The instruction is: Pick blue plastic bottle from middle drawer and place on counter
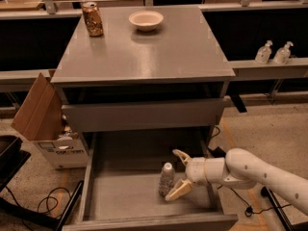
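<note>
The blue plastic bottle [166, 178] stands upright on the bare floor of the pulled-out middle drawer [120, 196], right of its centre. It is small and clear with a white cap. My gripper [179, 172] reaches in from the right on a white arm, open, with one finger [181, 156] behind the bottle and the other [177, 191] in front of it. The fingers flank the bottle's right side without closing on it. The grey counter [159, 52] is above.
On the counter stand a gold-brown can [92, 19] at back left and a white bowl [146, 20] at back centre. An open cardboard box [45, 124] sits on the floor left of the cabinet. Two pump bottles [274, 53] stand on a right shelf. Cables lie on the floor.
</note>
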Available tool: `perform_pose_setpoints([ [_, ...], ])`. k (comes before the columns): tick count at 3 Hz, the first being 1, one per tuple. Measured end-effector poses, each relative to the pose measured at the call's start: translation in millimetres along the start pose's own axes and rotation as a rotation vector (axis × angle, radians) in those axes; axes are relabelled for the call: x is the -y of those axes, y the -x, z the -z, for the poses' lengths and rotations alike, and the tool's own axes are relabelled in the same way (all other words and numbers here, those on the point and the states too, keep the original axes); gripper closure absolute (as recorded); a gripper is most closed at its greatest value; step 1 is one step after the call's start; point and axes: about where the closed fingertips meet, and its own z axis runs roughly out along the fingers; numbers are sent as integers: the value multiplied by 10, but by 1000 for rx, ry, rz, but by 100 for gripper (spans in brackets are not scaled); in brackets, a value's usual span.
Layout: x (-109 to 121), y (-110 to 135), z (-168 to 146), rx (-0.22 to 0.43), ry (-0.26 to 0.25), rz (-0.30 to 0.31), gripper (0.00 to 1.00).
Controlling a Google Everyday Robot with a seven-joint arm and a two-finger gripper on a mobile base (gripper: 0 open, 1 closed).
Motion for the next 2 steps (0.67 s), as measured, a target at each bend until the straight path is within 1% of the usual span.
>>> perform_pose_setpoints([
  [1,9,-121,-300,16,33,-27,0],
  [2,-45,-293,-520,24,59,-67,18],
])
